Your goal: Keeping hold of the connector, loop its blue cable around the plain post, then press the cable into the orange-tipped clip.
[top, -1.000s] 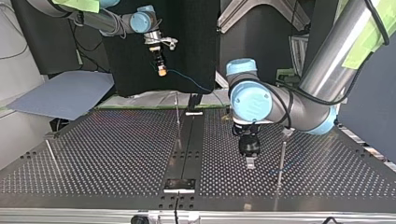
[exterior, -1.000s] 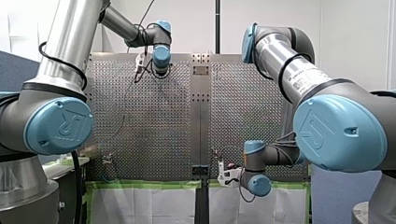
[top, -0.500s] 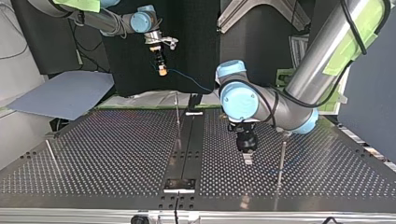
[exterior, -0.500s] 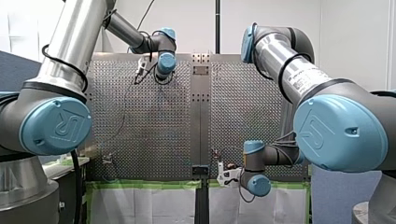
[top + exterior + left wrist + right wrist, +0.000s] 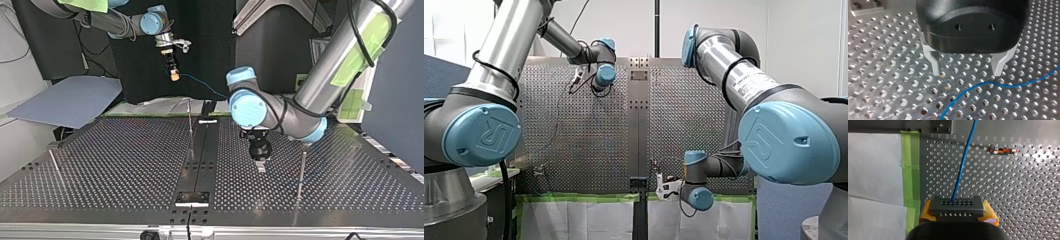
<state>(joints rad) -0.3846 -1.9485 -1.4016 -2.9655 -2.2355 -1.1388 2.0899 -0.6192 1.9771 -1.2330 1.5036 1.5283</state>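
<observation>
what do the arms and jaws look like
My left arm and my right arm are silver tubes with light blue joint caps marked UR, black cables alongside. Left jaws are pale metal under a black body; right jaws carry yellow pads.

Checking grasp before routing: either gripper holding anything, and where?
Right gripper grips the connector by its short ends, yellow pads either side. Left gripper open, holding nothing.
</observation>
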